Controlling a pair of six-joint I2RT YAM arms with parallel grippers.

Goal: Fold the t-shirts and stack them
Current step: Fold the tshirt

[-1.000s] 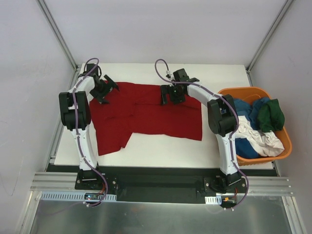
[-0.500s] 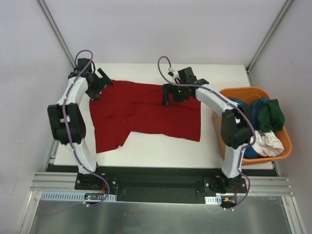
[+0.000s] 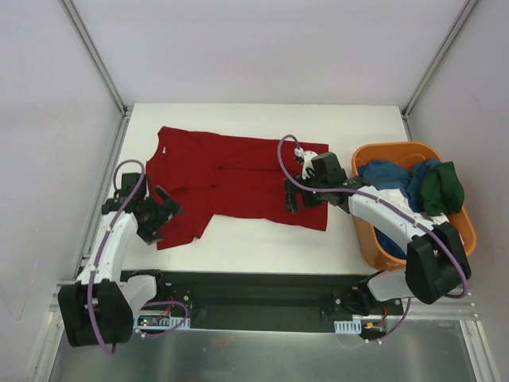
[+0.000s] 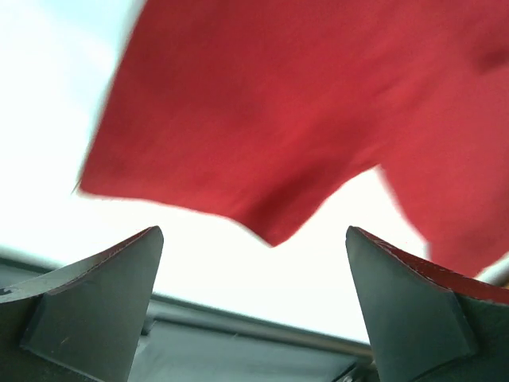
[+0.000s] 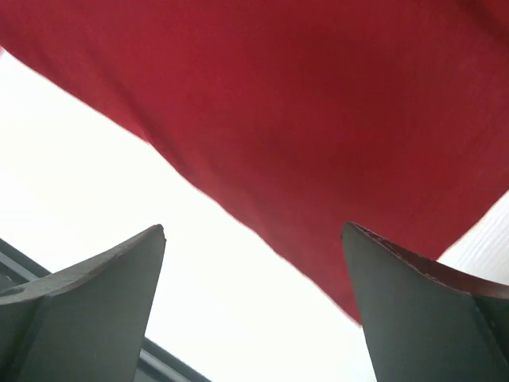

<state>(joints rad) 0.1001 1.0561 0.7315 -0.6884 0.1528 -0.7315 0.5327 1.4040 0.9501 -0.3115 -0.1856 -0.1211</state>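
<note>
Both jaws are spread wide, nothing held. The left end effector (image 3: 157, 213) hovers at the dark red t-shirt's (image 3: 238, 179) near-left flap, the right end effector (image 3: 304, 197) at its near-right corner. My call: pinch both low and evenly, one layer each. The shirt lies partly folded on the desk (image 3: 262, 239), slightly rumpled.

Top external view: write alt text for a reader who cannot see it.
A dark red t-shirt lies partly folded on the white table, with the left fingers open by its near-left corner and the right fingers open over its near-right hem. An orange basket on the right holds a blue shirt and a green shirt.
</note>
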